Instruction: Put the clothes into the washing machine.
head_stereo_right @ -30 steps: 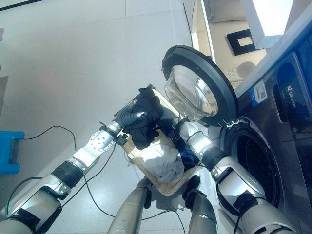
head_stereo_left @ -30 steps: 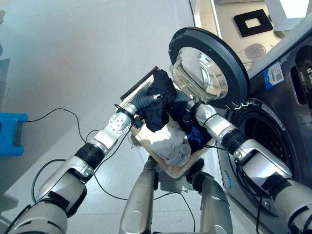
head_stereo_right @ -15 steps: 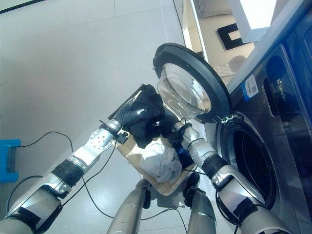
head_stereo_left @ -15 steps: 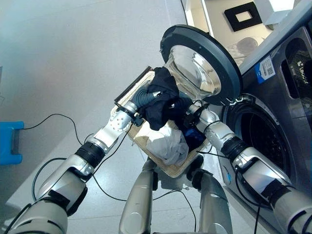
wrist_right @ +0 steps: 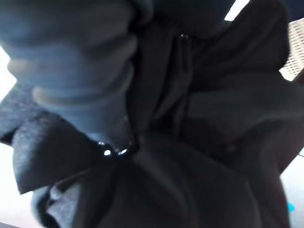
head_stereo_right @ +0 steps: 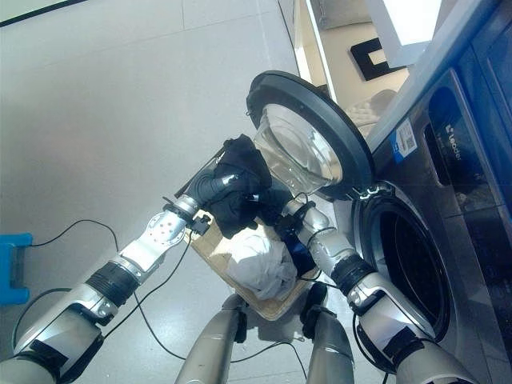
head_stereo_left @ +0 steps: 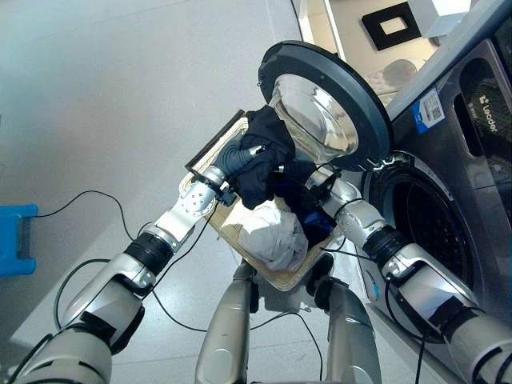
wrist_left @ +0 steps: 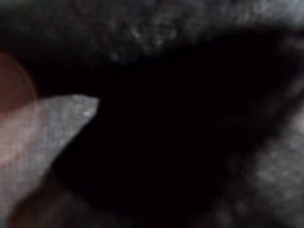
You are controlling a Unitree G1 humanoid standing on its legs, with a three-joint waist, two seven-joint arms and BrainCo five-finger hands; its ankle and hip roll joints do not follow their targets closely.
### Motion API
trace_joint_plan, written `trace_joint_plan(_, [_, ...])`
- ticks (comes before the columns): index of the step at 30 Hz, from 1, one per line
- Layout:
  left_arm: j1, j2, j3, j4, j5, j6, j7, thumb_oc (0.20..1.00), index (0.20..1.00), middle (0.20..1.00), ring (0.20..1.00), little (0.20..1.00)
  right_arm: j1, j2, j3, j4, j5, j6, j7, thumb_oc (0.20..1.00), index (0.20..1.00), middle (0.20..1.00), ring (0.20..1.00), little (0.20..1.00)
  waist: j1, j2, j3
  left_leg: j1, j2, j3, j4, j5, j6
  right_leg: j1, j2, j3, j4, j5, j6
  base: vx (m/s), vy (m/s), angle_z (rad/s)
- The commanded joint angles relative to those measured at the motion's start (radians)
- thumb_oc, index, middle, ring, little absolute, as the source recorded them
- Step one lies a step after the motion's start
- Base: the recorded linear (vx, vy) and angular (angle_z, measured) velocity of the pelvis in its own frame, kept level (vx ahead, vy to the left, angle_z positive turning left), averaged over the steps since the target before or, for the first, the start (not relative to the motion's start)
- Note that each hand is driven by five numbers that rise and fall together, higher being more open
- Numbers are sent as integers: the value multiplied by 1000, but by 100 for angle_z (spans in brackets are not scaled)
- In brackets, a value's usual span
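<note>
My left hand (head_stereo_left: pixel 240 160) is up above the tan woven basket (head_stereo_left: pixel 282 278), its fingers curled into a dark garment (head_stereo_left: pixel 268 156) that drapes over it and hangs down just below the open round door (head_stereo_left: pixel 324 104) of the washing machine (head_stereo_left: pixel 460 160). From the other side my right hand (head_stereo_left: pixel 318 190) reaches into the same dark cloth (wrist_right: pixel 199 142), fingers buried in it. A white garment (head_stereo_left: pixel 272 236) and a blue one (head_stereo_left: pixel 322 220) lie in the basket. The drum opening (head_stereo_left: pixel 432 232) gapes to the right of the basket.
The glass bowl of the door (head_stereo_right: pixel 300 148) bulges close over the lifted cloth. A blue stool (head_stereo_left: pixel 14 238) stands on the grey floor at far left. Beyond the machine there is a white ledge with a black square frame (head_stereo_left: pixel 392 22).
The whole view has shifted, so the camera moved. My left hand has kept hold of the dark garment, and it now hangs slightly nearer the door's glass. The right hand stays in the cloth.
</note>
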Motion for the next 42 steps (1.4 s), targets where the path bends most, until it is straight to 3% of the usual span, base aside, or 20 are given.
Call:
trace_joint_plan(1, [-65,-88,-38,-15,3,-35,-9,200,200,200,200,200,-106,99,-10,-138,39,-65,102,200,200,200,200,200,-6,28,-21,3,-98,15,41,-96,15,58,60,6,-145,91,80,-17,-7,-4])
trace_joint_plan(8, [-86,-98,-41,2,-5,-15,-6,200,200,200,200,200,-116,114,-18,-110,70,-86,86,200,200,200,200,200,-9,26,-21,3,-96,19,38,-95,14,57,64,9,-151,95,80,-3,-2,0])
trace_joint_plan(9, [-90,-100,-39,13,-5,-18,-10,369,369,369,369,369,-121,115,-21,-104,90,-94,77,200,200,200,200,200,-10,25,-21,5,-95,21,35,-95,14,59,64,8,-154,96,80,-12,-9,-4])
trace_joint_plan(10, [-94,-102,-40,18,-7,-16,-11,740,740,740,740,740,-122,117,-27,-99,107,-99,72,200,200,200,200,200,-12,25,-21,4,-95,22,36,-95,13,57,64,9,-154,97,81,-9,-3,-4])
trace_joint_plan(11, [-97,-103,-37,23,-14,-14,-21,1000,1000,1000,1000,1000,-119,117,-39,-91,122,-108,70,200,200,200,200,200,-14,25,-21,5,-96,24,36,-96,13,58,65,10,-153,96,82,-5,1,-4])
trace_joint_plan(19, [-84,-106,-18,36,-13,-29,-39,1000,1000,1000,1000,1000,-83,99,-118,-1,295,-174,56,200,200,200,200,200,-31,25,-21,-2,-87,42,29,-100,11,45,74,18,-166,103,88,-12,12,-8])
trace_joint_plan(30, [-79,-138,2,84,40,-41,-16,1000,1000,1000,1000,1000,3,136,-197,102,565,-193,186,200,200,200,200,200,-80,31,-21,-29,-72,101,15,-106,6,3,96,46,-195,118,90,-20,32,-25])
trace_joint_plan(36, [-57,-169,28,98,54,-34,52,1000,1000,1000,1000,1000,55,190,-212,130,649,-189,213,200,200,200,200,200,-100,43,-21,-31,-70,130,7,-111,1,-7,100,63,-210,123,91,7,62,-25])
trace_joint_plan(39, [-40,-190,53,120,44,-43,150,1000,1000,1000,1000,1000,80,206,-220,161,656,-212,198,200,200,200,200,200,-109,53,-21,-30,-70,142,3,-112,-1,-9,102,72,-216,123,90,20,88,-12])
trace_joint_plan(40, [-29,-220,79,153,39,-41,230,1000,1000,1000,1000,1000,93,221,-234,191,684,-231,177,200,200,200,200,200,-117,65,-21,-25,-71,151,1,-111,-3,-11,104,80,-214,120,88,33,121,-7])
trace_joint_plan(42, [-18,-234,91,172,38,-46,271,1000,1000,1000,1000,1000,103,225,-245,207,701,-238,171,200,200,200,200,200,-122,71,-21,-22,-72,155,0,-111,-4,-12,104,85,-213,119,86,26,87,-12])
